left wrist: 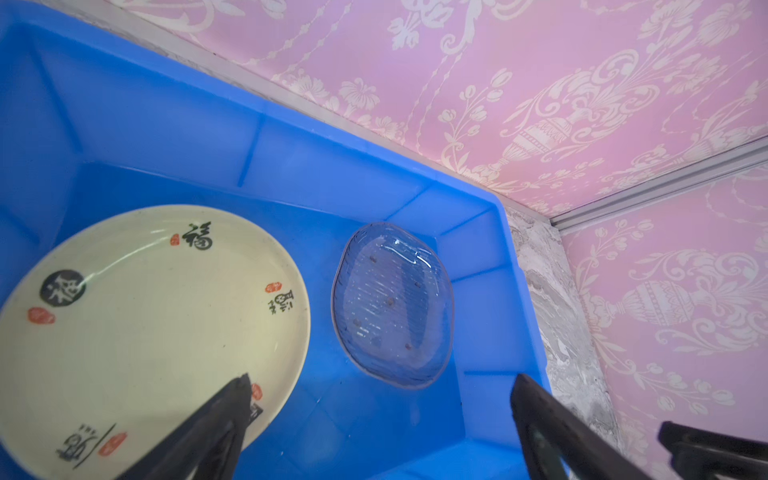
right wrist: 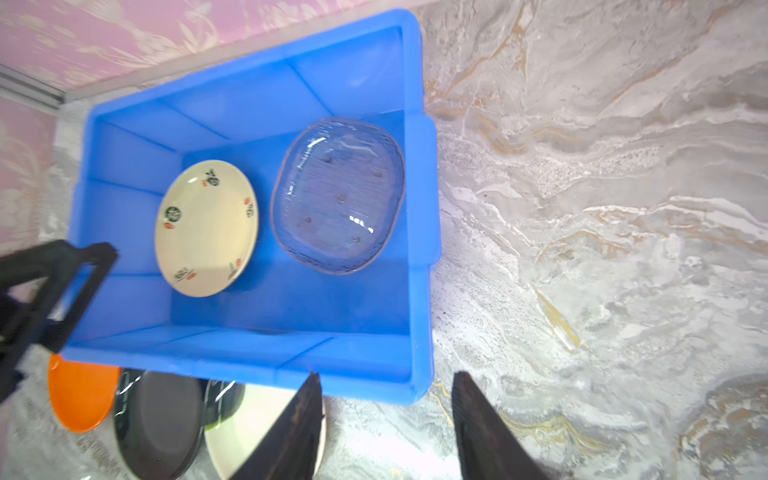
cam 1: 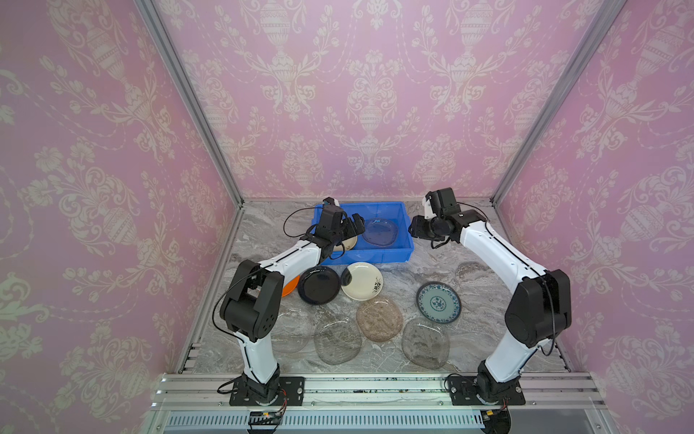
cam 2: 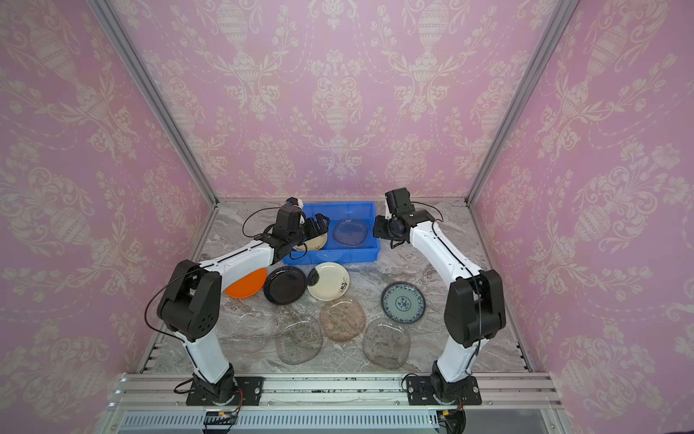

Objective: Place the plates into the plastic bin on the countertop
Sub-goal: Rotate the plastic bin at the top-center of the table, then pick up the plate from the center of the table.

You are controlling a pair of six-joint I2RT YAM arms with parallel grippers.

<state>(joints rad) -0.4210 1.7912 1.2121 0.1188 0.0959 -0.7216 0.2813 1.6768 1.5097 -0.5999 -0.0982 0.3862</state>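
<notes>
The blue plastic bin stands at the back of the countertop. Two plates lie inside it: a cream plate with dark marks on the left and a clear glass plate on the right. My left gripper hangs open over the bin's left half, just above the cream plate, holding nothing. My right gripper is open and empty, hovering by the bin's right near corner. On the countertop lie an orange plate, a black plate, a cream plate and a blue-patterned plate.
Several glass plates lie nearer the front: a smoky one and clear ones. Pink walls with metal posts close in the back and both sides. The left arm's elbow covers part of the orange plate.
</notes>
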